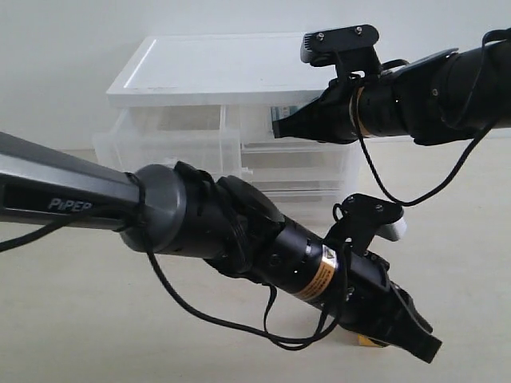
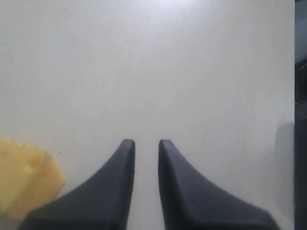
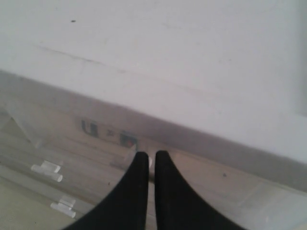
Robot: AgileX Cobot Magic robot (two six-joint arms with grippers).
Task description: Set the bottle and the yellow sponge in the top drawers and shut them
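Left gripper (image 2: 146,143) (arm marked "PiPER") narrowly parted, empty, beside the yellow sponge (image 2: 26,177); right gripper (image 3: 151,154) nearly closed.

The right pincer (image 1: 279,126) is at the front of the top right drawer (image 1: 257,120) of the white-topped cabinet (image 1: 215,68). The left pincer (image 1: 419,339) is low over the tabletop (image 1: 80,319), just beside the yellow sponge (image 1: 366,341).

a pale beige flat table (image 1: 72,319) fills the foreground and runs back to a plain white wall (image 1: 64,48). toward the back of the table stands a translucent plastic cabinet with a flat white top panel (image 1: 223,68) edged by a raised rim. low in its front sit full-width translucent plastic drawers (image 1: 299,171).
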